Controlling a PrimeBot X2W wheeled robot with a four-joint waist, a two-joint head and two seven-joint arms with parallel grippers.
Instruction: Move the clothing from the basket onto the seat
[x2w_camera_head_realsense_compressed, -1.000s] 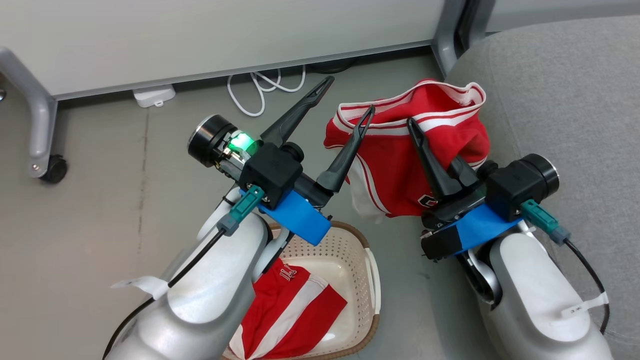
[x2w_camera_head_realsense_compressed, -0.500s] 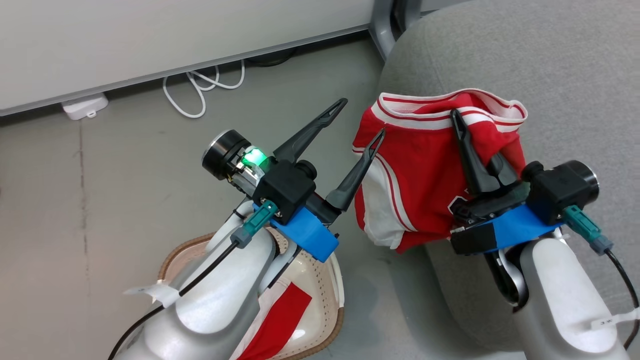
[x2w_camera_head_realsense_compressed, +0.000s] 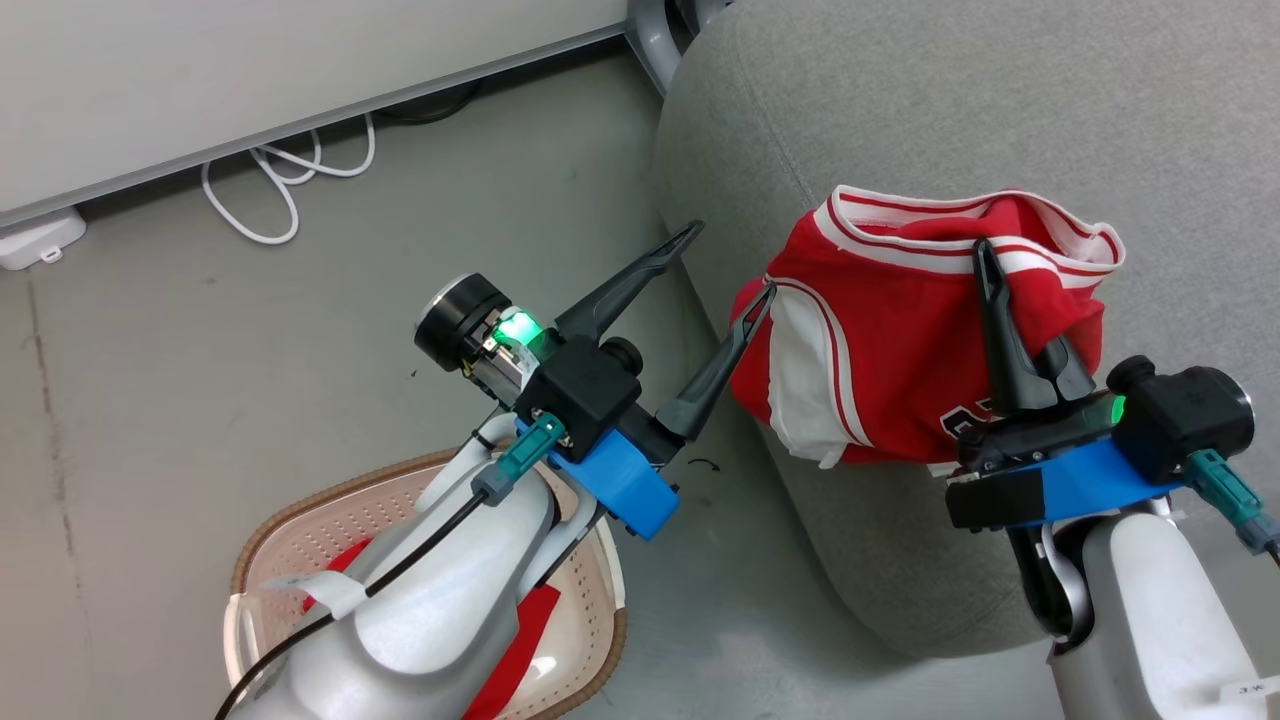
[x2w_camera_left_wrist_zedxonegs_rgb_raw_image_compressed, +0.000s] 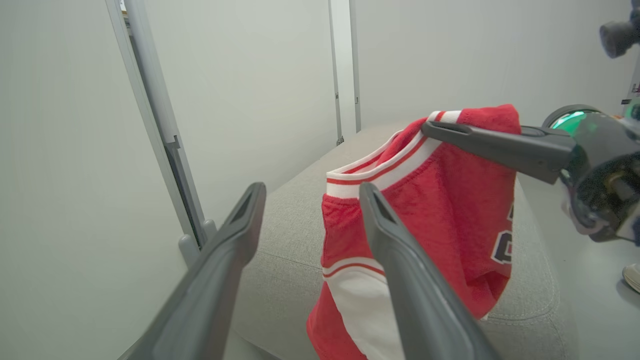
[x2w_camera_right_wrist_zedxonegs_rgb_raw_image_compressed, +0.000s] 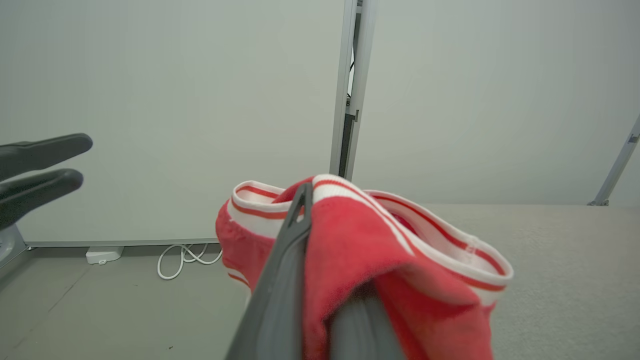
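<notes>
A red garment (x2w_camera_head_realsense_compressed: 880, 350) with white trim hangs bunched from my right gripper (x2w_camera_head_realsense_compressed: 985, 255), which is shut on its waistband over the rounded edge of the grey seat (x2w_camera_head_realsense_compressed: 900, 120). My left gripper (x2w_camera_head_realsense_compressed: 728, 265) stands open and empty just left of the cloth, over the floor beside the seat. The basket (x2w_camera_head_realsense_compressed: 300, 510) sits at the lower left under my left forearm, with a second red and white garment (x2w_camera_head_realsense_compressed: 530, 620) inside, mostly hidden. The left wrist view shows my open left gripper (x2w_camera_left_wrist_zedxonegs_rgb_raw_image_compressed: 310, 195) before the hanging garment (x2w_camera_left_wrist_zedxonegs_rgb_raw_image_compressed: 450, 210). In the right wrist view the cloth (x2w_camera_right_wrist_zedxonegs_rgb_raw_image_compressed: 360, 235) drapes over my right gripper (x2w_camera_right_wrist_zedxonegs_rgb_raw_image_compressed: 302, 192).
A white cable (x2w_camera_head_realsense_compressed: 270, 190) and a white power block (x2w_camera_head_realsense_compressed: 35, 240) lie on the grey floor along the pale wall panel (x2w_camera_head_realsense_compressed: 250, 60). A grey metal post (x2w_camera_head_realsense_compressed: 650, 30) stands at the seat's far corner. Bare floor lies between the basket and the seat.
The head camera has swung, shifting the whole picture left. Relative to the seat, my right gripper has carried the red garment from over the floor to above the seat's edge. Both grippers keep their states.
</notes>
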